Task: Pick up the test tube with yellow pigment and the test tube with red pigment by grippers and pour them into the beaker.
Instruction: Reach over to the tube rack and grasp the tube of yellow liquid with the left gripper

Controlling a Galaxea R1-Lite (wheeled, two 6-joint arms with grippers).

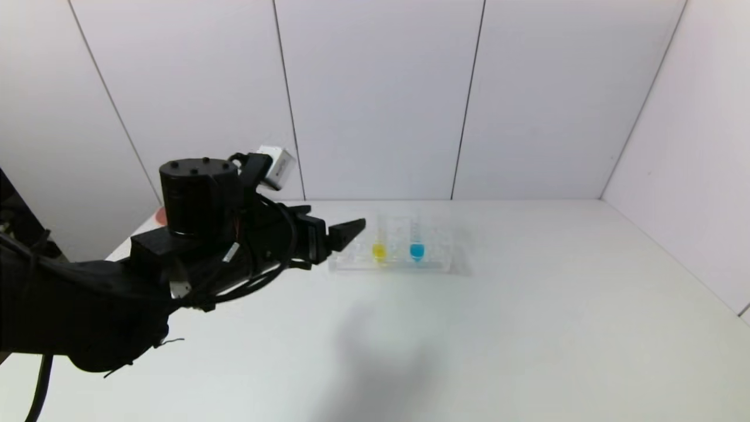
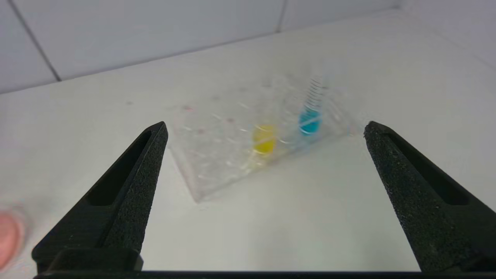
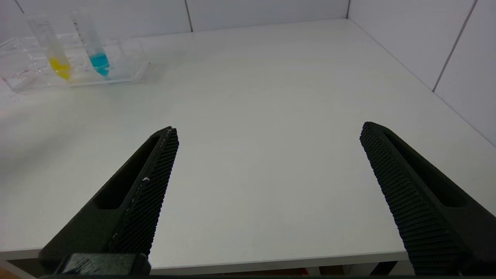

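Observation:
The test tube with yellow pigment [image 1: 379,251] stands in a clear rack [image 1: 433,265] at the table's middle back, beside a blue-liquid tube [image 1: 416,251]. My left gripper [image 1: 345,231] hovers just left of the rack, pointing at it. In the left wrist view it [image 2: 266,131] is open and empty, with the yellow tube [image 2: 264,139] ahead between the jaws. My right gripper [image 3: 269,131] is open and empty, low over the table's front edge, far from the yellow tube [image 3: 58,64]. The test tube with red pigment is out of view; the beaker is partly in view.
The beaker's pink part [image 1: 161,215] shows partly behind the left arm, and at the left wrist view's edge [image 2: 7,238]. The rack [image 2: 209,162] and blue tube [image 2: 309,121] lie ahead of the left jaws. White walls enclose the table at back and right.

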